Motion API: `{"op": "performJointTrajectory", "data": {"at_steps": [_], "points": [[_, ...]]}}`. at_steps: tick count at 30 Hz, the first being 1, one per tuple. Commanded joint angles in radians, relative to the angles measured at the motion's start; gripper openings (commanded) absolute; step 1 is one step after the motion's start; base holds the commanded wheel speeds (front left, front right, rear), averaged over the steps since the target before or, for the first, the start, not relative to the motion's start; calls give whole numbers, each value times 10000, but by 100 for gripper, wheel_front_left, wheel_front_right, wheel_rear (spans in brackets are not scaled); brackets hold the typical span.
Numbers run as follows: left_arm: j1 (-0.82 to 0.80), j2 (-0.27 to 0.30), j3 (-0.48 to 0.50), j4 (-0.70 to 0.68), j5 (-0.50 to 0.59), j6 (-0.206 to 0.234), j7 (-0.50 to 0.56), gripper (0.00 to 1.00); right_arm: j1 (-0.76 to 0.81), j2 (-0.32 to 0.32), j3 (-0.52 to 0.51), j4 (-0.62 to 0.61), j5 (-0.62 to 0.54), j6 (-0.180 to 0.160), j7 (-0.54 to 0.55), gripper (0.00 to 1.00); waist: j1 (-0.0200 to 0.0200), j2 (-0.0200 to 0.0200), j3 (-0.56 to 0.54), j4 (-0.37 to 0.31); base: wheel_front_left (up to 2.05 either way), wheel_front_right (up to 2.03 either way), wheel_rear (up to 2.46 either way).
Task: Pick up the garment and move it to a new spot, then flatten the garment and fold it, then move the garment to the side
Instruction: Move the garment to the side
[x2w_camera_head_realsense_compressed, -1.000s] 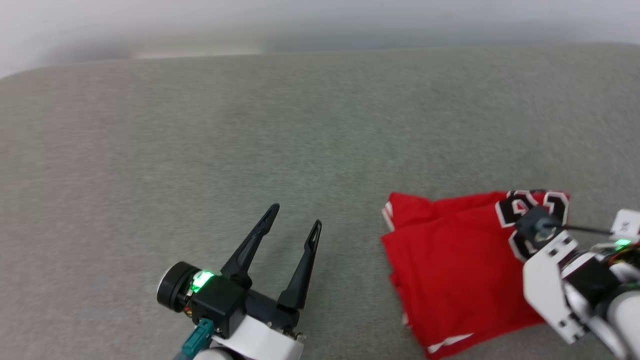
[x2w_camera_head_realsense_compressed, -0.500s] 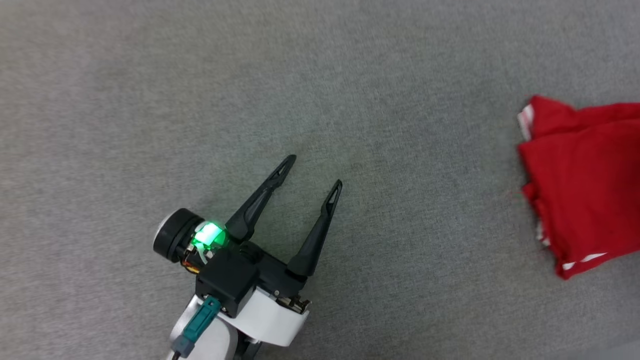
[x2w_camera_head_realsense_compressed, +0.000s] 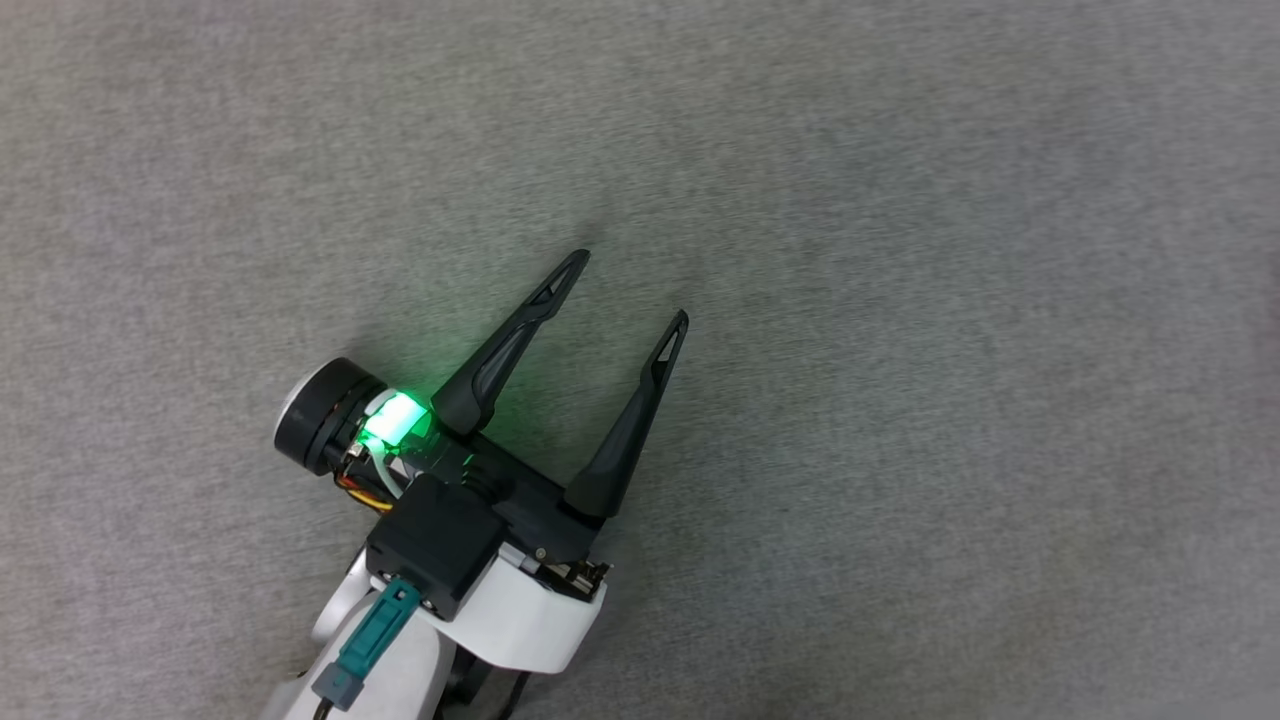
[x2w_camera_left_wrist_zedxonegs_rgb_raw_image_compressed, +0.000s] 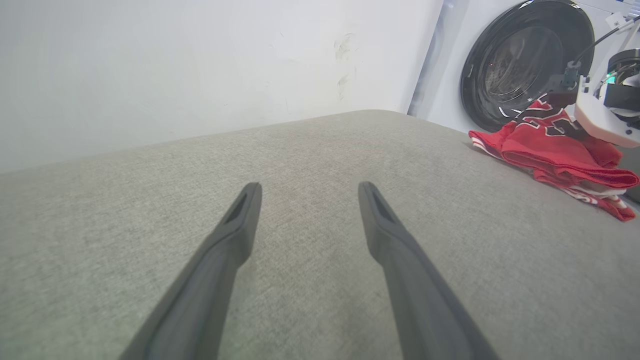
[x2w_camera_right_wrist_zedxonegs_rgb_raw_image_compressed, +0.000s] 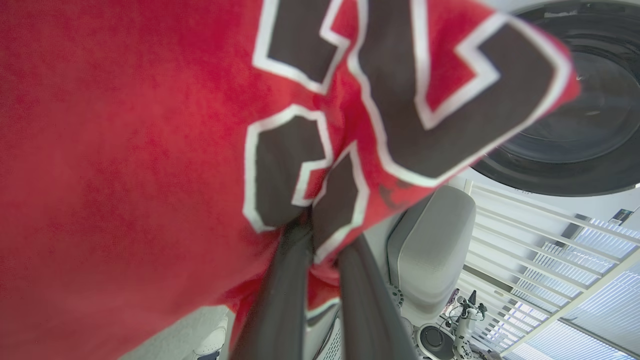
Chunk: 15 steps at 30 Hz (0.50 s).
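While right pincer (x2w_camera_right_wrist_zedxonegs_rgb_raw_image_compressed: 320, 241) clamps garment (x2w_camera_right_wrist_zedxonegs_rgb_raw_image_compressed: 125, 150), left pincer (x2w_camera_head_realsense_compressed: 631, 288) splayed over grey surface (x2w_camera_head_realsense_compressed: 900, 300).

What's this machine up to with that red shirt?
The robot's right tool is pinched shut on a fold of the red shirt. The shirt rests in layers near the edge of a grey padded surface, with a washing machine behind it. The left tool hovers open over the surface, holding nothing.
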Motion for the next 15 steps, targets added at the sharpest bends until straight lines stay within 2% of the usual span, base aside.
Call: {"op": "performJointTrajectory", "data": {"at_steps": [1,9,10,11,15], "points": [[-77,8,37,-46,59,-15,-20,100,-238,128,-249,296,-180,-14,-169,0,-1,0,136,189,0,0,0],[-73,-20,57,-24,163,-15,-20,100,-376,610,-707,811,-556,-14,-71,0,-1,0,18,364,0,0,0],[-90,4,3,9,211,-15,-20,100,-372,675,-731,748,-624,-14,-45,16,-1,0,-52,379,0,0,0],[-82,-15,-33,48,224,-15,-20,100,-385,746,-820,741,-620,-14,82,100,-1,0,-145,391,0,0,0],[120,-256,81,116,88,8,-20,100,-292,834,-834,257,-727,-14,167,100,-1,0,-713,441,0,0,0]]}}
